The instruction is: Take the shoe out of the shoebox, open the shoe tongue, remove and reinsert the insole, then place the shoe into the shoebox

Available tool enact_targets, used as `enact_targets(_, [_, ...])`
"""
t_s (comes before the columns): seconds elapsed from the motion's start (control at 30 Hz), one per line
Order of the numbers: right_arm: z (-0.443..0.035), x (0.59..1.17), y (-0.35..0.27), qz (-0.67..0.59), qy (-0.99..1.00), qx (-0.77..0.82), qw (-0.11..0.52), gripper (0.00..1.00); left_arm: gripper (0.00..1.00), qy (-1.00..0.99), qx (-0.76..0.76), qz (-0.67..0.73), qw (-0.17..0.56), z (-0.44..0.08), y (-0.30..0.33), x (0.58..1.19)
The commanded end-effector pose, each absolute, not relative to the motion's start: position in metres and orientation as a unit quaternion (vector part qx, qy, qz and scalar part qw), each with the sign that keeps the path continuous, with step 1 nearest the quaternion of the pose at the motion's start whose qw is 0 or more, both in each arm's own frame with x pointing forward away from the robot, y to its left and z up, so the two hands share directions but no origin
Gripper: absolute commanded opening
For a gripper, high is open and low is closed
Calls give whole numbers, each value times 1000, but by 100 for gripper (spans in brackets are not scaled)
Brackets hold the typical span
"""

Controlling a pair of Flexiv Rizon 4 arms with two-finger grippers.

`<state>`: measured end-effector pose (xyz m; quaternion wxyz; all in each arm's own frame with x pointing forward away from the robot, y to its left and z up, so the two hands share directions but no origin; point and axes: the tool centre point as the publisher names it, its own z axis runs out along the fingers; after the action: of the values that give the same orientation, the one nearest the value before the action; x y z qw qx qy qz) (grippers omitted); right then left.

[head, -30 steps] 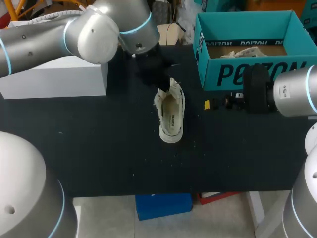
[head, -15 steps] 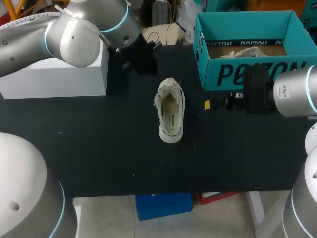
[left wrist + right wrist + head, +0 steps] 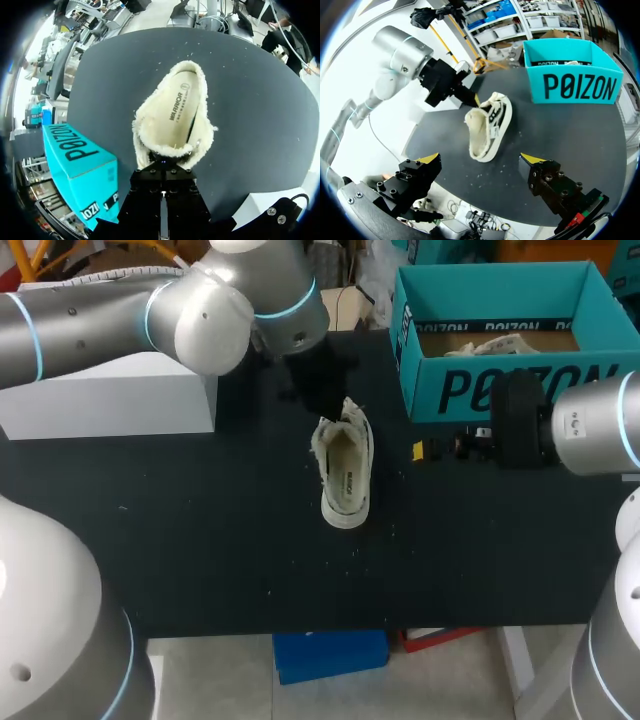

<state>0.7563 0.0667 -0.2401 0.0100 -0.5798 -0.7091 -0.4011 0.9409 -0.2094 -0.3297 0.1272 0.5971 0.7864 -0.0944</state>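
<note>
Shoe (image 3: 345,472) lies on the table (image 3: 200,540), outside the box (image 3: 500,350). The left gripper (image 3: 475,101) meets its far end, and its fingers are shut. The right gripper (image 3: 481,158) hangs nearby, fingers wide apart.

Bright, even light falls from overhead. Just ahead of the left gripper (image 3: 163,172) the pale shoe (image 3: 172,120) is fully lit. The matte black table (image 3: 250,100) shows no glare, and the silver left arm (image 3: 200,310) carries a soft sheen.

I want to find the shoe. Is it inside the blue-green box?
No, the shoe lies on the black table, outside the shoebox.
</note>
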Motion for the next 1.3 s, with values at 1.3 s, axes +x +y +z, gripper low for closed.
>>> enact_targets(1.3, [-240, 756, 67, -401, -709, -580, 10, 100, 0, 745, 658, -71, 79, -367, -203, 917])
